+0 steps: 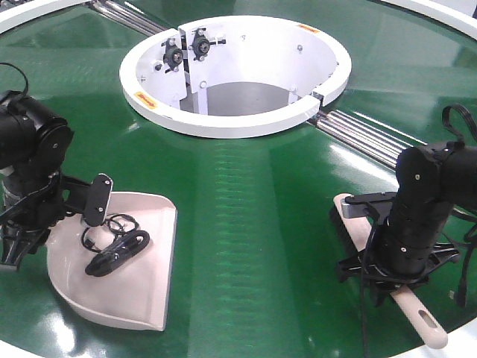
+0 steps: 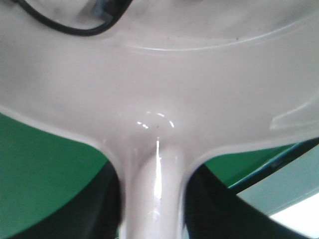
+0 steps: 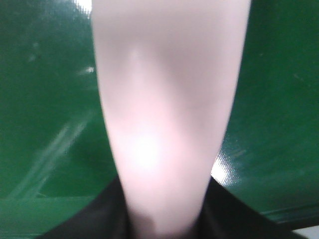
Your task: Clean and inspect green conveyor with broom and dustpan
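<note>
A ring (image 1: 223,123) sits at the centre back of the counter (image 1: 253,224), with rods (image 1: 365,138) running out from it to the back left and to the right. The dustpan (image 1: 145,283) lies front left, a cable (image 1: 115,250) inside it. The broom (image 1: 425,324) lies front right, well apart from the dustpan.

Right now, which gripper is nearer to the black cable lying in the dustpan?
Left. The left gripper grips the dustpan by its handle, close beside the black cable. The right gripper holds the broom across the green conveyor, far from it.
</note>
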{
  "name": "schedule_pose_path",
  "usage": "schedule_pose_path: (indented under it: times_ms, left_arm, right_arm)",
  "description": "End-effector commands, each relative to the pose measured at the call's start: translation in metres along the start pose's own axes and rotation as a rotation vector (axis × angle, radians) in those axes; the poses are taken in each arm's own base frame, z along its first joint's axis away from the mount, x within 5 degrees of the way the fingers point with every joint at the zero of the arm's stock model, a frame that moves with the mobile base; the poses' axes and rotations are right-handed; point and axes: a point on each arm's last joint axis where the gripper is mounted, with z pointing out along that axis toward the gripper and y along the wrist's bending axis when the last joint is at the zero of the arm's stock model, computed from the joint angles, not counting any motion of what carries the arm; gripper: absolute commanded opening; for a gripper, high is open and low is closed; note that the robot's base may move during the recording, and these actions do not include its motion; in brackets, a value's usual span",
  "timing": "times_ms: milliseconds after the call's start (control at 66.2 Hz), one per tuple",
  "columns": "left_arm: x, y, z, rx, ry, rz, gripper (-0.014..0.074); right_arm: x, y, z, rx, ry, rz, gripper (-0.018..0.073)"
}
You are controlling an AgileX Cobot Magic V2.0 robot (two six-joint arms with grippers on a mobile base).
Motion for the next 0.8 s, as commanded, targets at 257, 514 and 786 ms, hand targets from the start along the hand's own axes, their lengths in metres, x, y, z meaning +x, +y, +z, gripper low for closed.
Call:
schedule_pose_path:
  times_ms: [257, 514, 786]
  left_arm:
    - [0.0054, -0.0018, -0.0190, -0.038, -0.010, -0.021, -0.0007]
    - [0.0054, -0.0018, -0.0190, -0.038, -0.010, -0.021, -0.0007]
    - [0.0053, -0.0018, -0.0190, -0.038, -0.011, -0.021, -0.0007]
  right_arm:
    - [0.0005, -0.0018, -0.0148, -0.004, -0.047, -0.001, -0.0001]
    - [0.0005, -0.0018, -0.0148, -0.004, -0.047, -0.001, -0.0001]
    - [0.0005, -0.0018, -0.0148, -0.004, -0.047, -0.001, -0.0001]
